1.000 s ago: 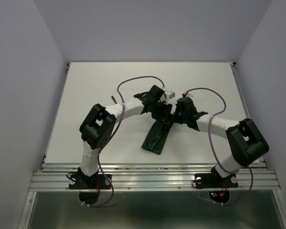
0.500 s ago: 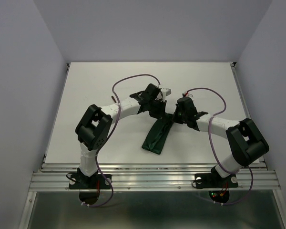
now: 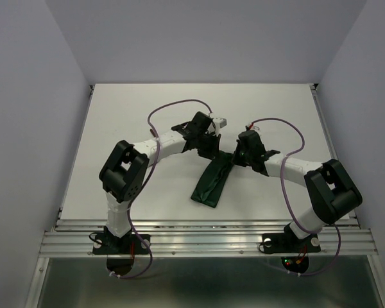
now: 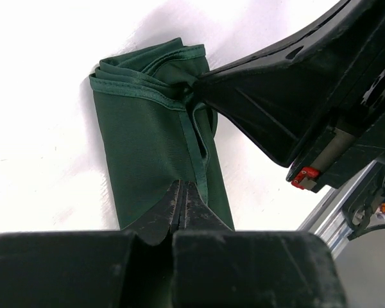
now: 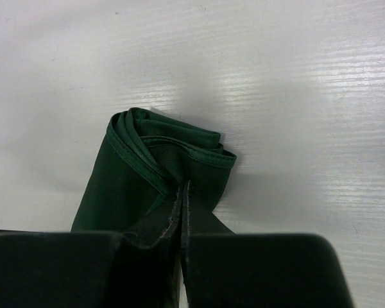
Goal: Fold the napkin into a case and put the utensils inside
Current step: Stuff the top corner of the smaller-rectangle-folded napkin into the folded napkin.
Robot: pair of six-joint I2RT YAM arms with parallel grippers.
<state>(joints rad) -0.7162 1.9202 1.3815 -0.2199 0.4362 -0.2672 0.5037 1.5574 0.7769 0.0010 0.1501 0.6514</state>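
The dark green napkin (image 3: 208, 186) lies folded into a long narrow strip in the middle of the table, with its layered end toward the back. My right gripper (image 3: 233, 157) is shut on the hem at that end; the right wrist view shows its tips (image 5: 183, 186) pinching the napkin (image 5: 122, 186) just behind the rolled edge. My left gripper (image 3: 213, 149) is shut, and its tips (image 4: 181, 185) are over the napkin (image 4: 141, 141), facing the right gripper (image 4: 295, 96). Of the spoon and fork, only a brown handle is in view, behind my left forearm.
The white table (image 3: 115, 128) is bounded by grey walls at the back and sides. An aluminium rail (image 3: 205, 240) runs along the near edge by the arm bases. Purple cables loop above both forearms.
My left arm has drawn back and to the left, away from the napkin's far end. The right gripper and the napkin have stayed in place.
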